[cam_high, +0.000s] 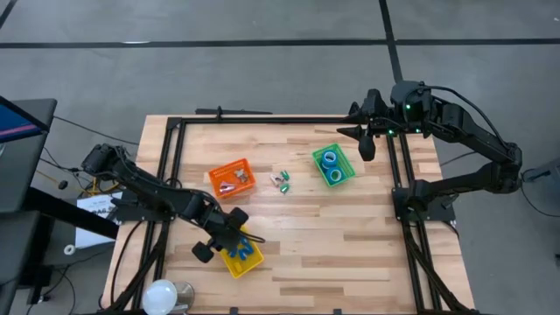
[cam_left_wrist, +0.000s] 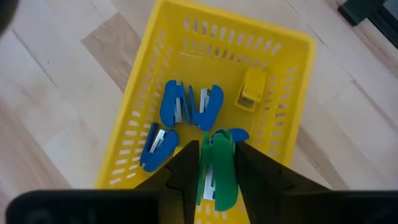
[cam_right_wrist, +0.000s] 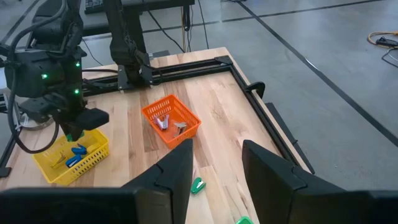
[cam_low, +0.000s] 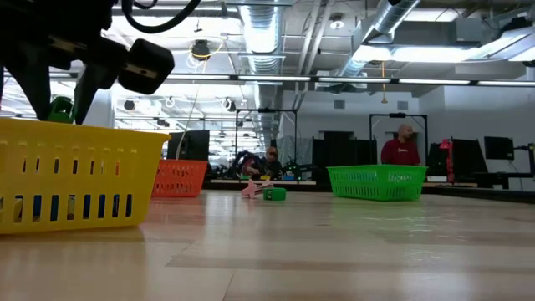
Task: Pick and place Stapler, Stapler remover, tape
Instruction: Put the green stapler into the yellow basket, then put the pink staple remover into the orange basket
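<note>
Stapler [cam_left_wrist: 217, 171] green, upright in left claw [cam_left_wrist: 214, 177], long axis vertical, directly above yellow bin [cam_left_wrist: 143, 99].
Bin holds blue staplers [cam_left_wrist: 186, 106] and yellow stapler [cam_left_wrist: 252, 90]; right claw [cam_right_wrist: 214, 165] released, well apart.

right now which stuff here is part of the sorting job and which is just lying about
Job: green stapler in left gripper; yellow bin of blue staplers; orange bin; green bin with tape; loose pieces.
Lying about: white bulb; papers.

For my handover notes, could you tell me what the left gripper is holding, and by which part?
The left gripper holds a green stapler by its long sides, above the yellow bin. The right gripper holds nothing.
</note>
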Tool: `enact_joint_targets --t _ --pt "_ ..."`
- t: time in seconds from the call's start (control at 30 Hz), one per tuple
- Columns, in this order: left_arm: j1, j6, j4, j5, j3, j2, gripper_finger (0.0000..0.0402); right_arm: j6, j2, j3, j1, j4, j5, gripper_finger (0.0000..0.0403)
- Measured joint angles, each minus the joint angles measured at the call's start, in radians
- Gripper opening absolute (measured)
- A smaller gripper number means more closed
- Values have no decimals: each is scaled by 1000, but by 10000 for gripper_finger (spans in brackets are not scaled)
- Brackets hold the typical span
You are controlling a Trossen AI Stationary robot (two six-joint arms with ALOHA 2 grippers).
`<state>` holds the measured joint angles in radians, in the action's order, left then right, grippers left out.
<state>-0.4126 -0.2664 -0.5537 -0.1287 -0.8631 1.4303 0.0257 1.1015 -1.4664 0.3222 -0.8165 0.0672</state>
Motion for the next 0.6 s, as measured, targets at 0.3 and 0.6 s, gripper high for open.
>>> enact_joint_targets --t 0.3,0.6 --pt "0 37 -1 6 0 0 140 0 0 0 0 0 0 131" --pt "20 67 -1 13 -5 -53 206 0 0 0 0 0 0 131"
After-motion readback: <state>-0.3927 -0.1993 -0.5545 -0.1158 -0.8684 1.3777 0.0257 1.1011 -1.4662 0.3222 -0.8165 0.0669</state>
